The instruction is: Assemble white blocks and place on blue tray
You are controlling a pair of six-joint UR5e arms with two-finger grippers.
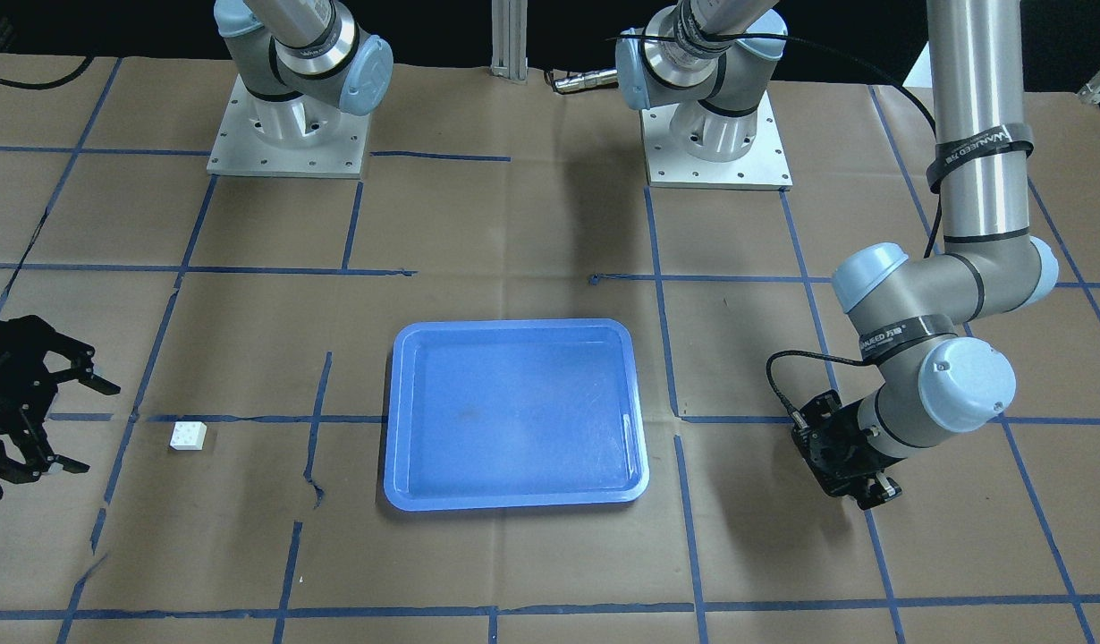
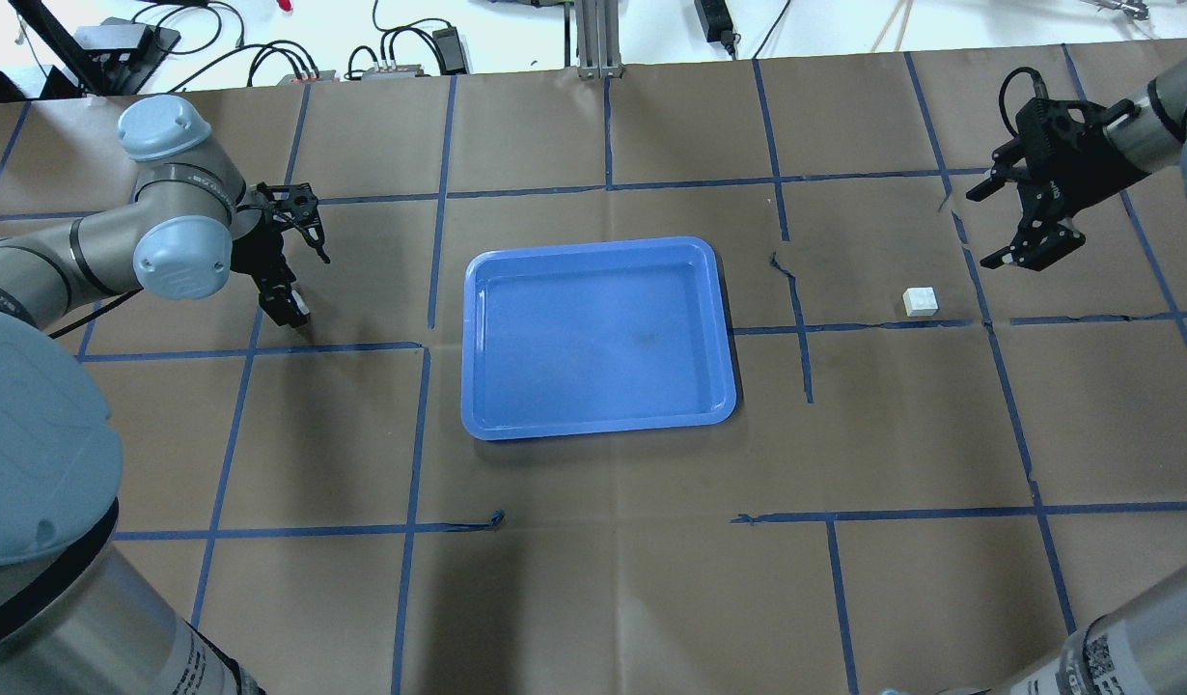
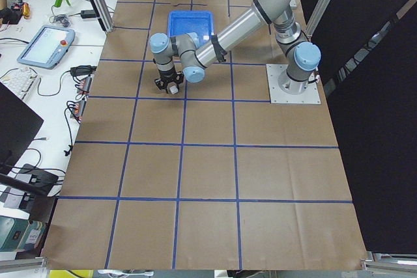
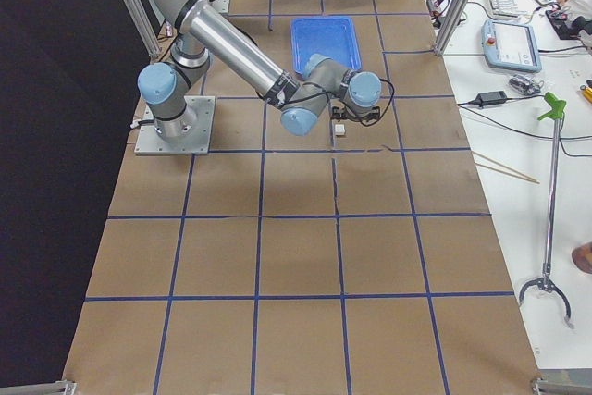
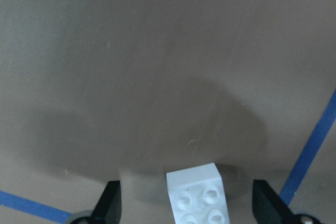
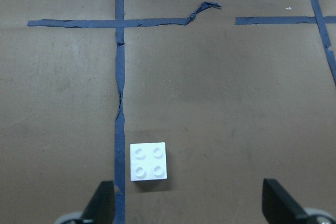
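One white block [image 5: 198, 195] lies studs-up on the paper between the open fingers of my left gripper [image 5: 188, 205], touching neither finger. In the overhead view that gripper [image 2: 289, 307] points down, left of the blue tray [image 2: 593, 338], and hides this block. The second white block [image 2: 922, 301] lies right of the tray, studs up. My right gripper [image 2: 984, 229] is open and empty, hovering just beyond it; the block shows low in the right wrist view [image 6: 149, 161]. The tray [image 1: 514, 411] is empty.
Brown paper with blue tape lines covers the table [image 2: 593, 579]. The two arm bases [image 1: 286, 134] stand on metal plates at the robot's side. Cables and devices lie beyond the far edge [image 2: 391, 58].
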